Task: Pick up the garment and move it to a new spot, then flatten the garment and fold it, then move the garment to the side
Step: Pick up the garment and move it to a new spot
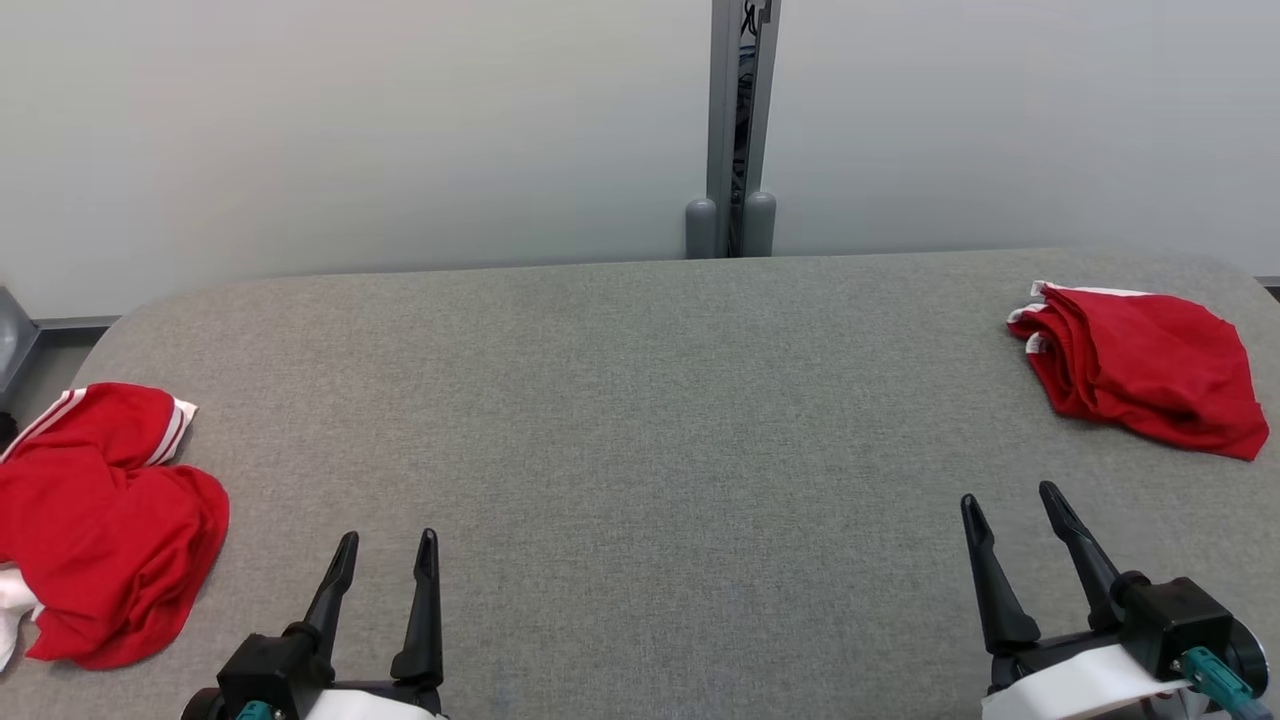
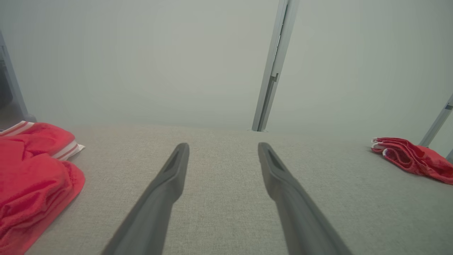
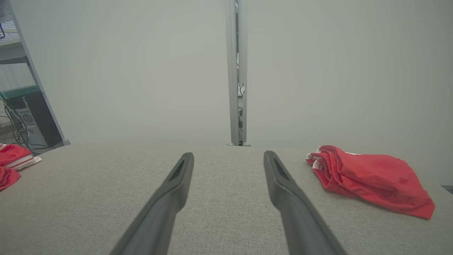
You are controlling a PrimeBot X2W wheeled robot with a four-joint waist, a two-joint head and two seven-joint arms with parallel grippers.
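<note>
1. Lying crumpled at the left edge of the table (image 1: 640,400), the red garment (image 1: 100,520) sits left of the left gripper (image 1: 389,540), its length running near-to-far.
2. That gripper and the right gripper (image 1: 1008,495) both stand spread and empty.
3. The left arm is plainly nearer; the right gripper sits by a folded garment (image 1: 1140,365).

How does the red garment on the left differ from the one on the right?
The left garment lies crumpled in a loose heap; the right garment is folded in layers. The left garment lies close in, the right garment farther back. Both are red with white trim.
</note>
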